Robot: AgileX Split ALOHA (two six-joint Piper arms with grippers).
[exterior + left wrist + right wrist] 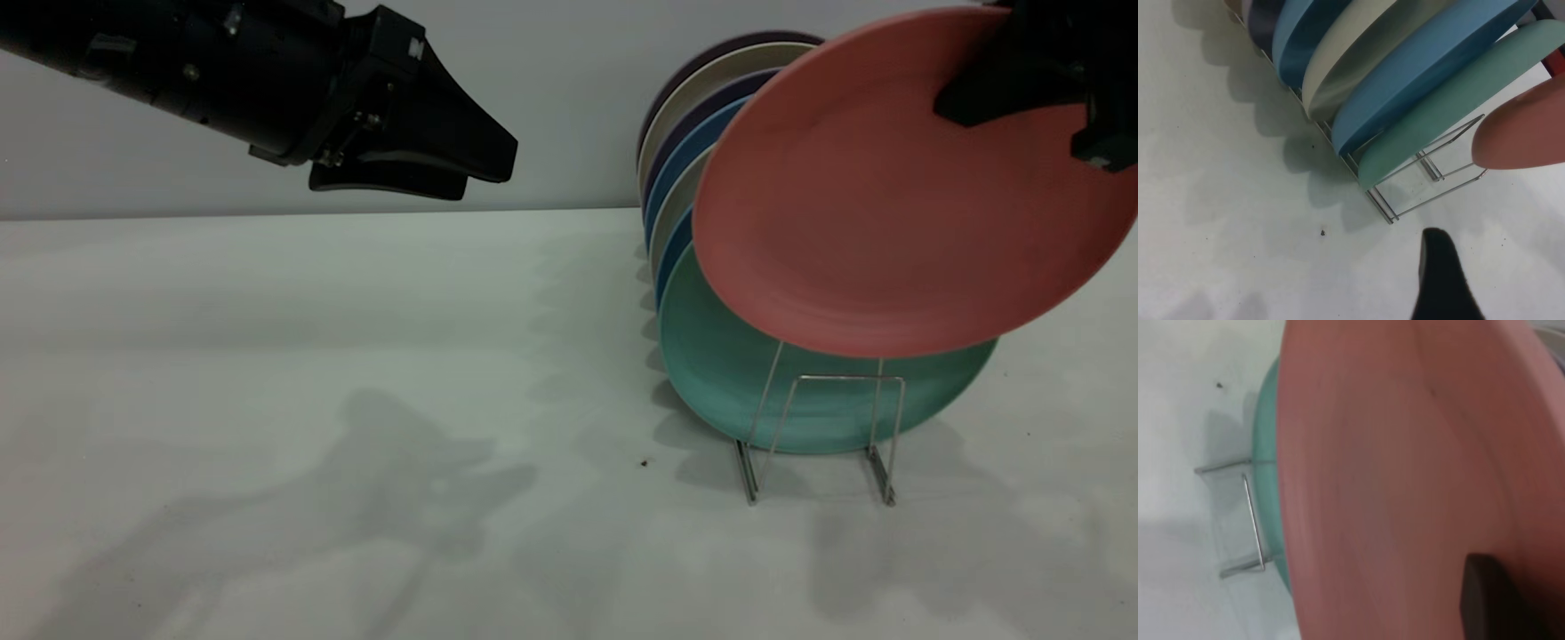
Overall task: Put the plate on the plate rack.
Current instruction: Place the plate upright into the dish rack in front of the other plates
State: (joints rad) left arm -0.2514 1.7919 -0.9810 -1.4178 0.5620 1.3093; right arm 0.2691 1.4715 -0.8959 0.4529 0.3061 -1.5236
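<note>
Above the front end of the plate rack [822, 427], your right gripper [1040, 89] is clamped on the upper edge of the plate [889, 196] and holds it in the air, tilted, clear of the worktop [311, 400]. The plate is round, salmon-pink and matte, with a low raised rim and a plain, unmarked face turned toward the exterior camera. Its lower edge hangs in front of the teal-green plate [738, 373], which stands in the rack just behind the empty front wire loop. Whether the two plates touch, you cannot tell. Behind the teal one, blue, cream and dark plates [689, 151] stand in a leaning row. Your left gripper [480, 164] hovers high over the worktop, well apart from the rack, holding nothing, its fingers close together.
</note>
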